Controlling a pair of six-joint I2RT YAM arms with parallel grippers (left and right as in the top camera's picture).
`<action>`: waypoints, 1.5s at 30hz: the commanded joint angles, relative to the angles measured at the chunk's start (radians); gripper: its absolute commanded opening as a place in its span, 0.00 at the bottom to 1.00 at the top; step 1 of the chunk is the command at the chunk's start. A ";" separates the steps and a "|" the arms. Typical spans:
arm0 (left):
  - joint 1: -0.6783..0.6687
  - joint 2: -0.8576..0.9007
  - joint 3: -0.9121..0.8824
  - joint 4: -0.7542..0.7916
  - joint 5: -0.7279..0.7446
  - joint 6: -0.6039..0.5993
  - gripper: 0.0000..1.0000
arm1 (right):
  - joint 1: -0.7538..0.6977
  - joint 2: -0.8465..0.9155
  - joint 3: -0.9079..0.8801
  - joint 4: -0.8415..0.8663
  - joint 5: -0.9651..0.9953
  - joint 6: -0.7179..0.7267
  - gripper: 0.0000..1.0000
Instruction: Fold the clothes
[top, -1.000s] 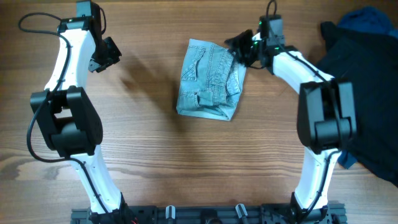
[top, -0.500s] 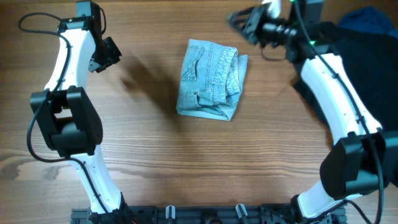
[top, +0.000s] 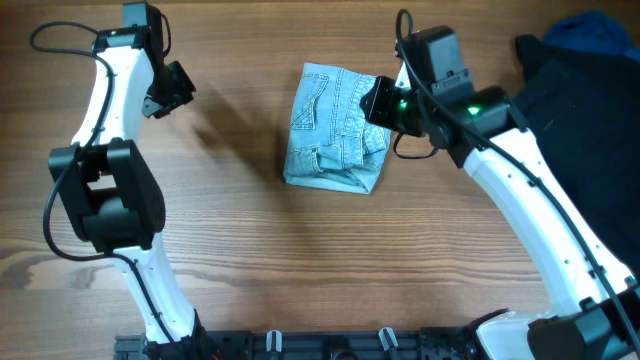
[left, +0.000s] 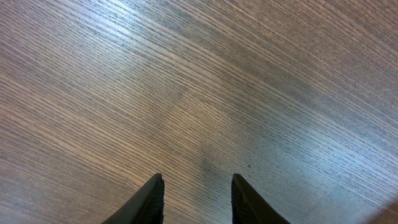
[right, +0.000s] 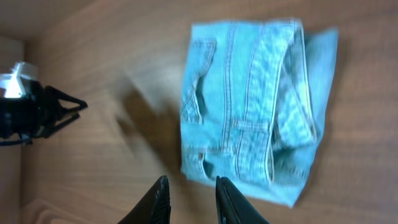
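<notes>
Currently the denim garment (top: 338, 128) lies as a compact, roughly folded bundle on the counter (top: 250, 250). It sits below and just ahead of the right hand (right: 191, 200), which hovers over the bundle's nearest edge. That hand's two fingers stand a little apart with nothing between them. The left hand (left: 196, 200) hangs well away from the cloth over bare wood, and its fingers are also apart and empty. A black garment (top: 590, 150) lies behind the right hand's arm, well apart from the denim.

The denim looks soft but thick. Stacked in several layers, it is likely fairly weighty for cloth, with a grippy rather than slippery surface and nothing fragile about it. The folds probably hold only loosely, so a pinch on the top layer alone would likely peel it back and undo the stack.

A pale flap (right: 323, 50) sticks out at the corner closest under the right hand and looks the easiest place to take hold. For moving the whole bundle, a stitched seam or the doubled edge beside the patch pocket (right: 198, 99), farther ahead of the fingers, should give a firmer bite through all layers.
</notes>
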 joint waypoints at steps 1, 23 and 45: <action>0.001 -0.026 0.011 -0.001 0.009 -0.009 0.35 | 0.010 0.058 -0.003 0.076 -0.149 -0.124 0.21; 0.001 -0.026 0.011 -0.001 0.009 -0.009 0.34 | 0.010 0.601 -0.005 0.134 -0.564 -0.320 0.04; 0.001 -0.026 0.011 -0.001 0.008 -0.009 0.34 | -0.032 0.406 0.010 0.208 -0.533 -0.346 0.05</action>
